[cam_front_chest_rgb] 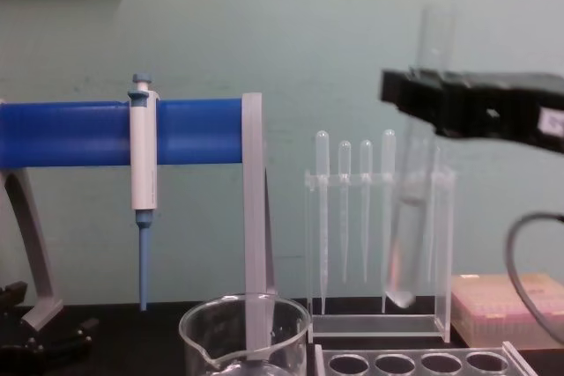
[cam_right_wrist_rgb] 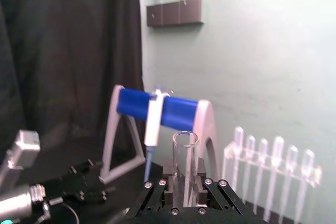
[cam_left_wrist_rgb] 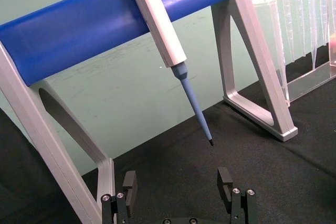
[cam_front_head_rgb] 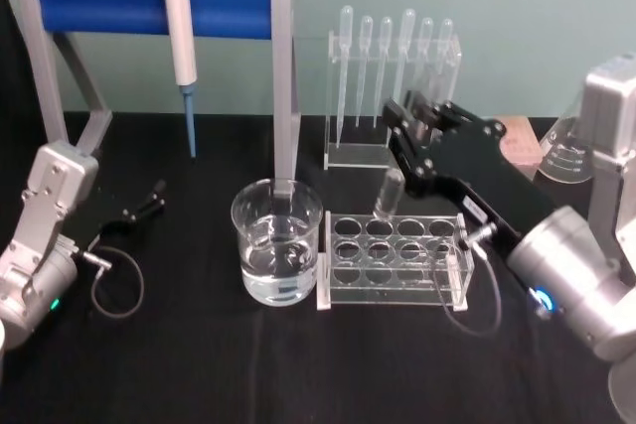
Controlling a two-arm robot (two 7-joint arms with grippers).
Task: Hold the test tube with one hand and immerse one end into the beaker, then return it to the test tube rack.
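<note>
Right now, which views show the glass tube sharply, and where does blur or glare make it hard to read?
Chest view: the clear glass test tube held by the black right gripper is faint against the pale wall, its upper part smeared. Right wrist view: soft, but the rim is readable. Head view: the tube nearly blends into the clear plastic rack; the wide glass beaker shows glare.

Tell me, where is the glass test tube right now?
The test tube hangs upright in the right gripper, lifted clear above the clear tube rack, with the beaker to the rack's left.
</note>
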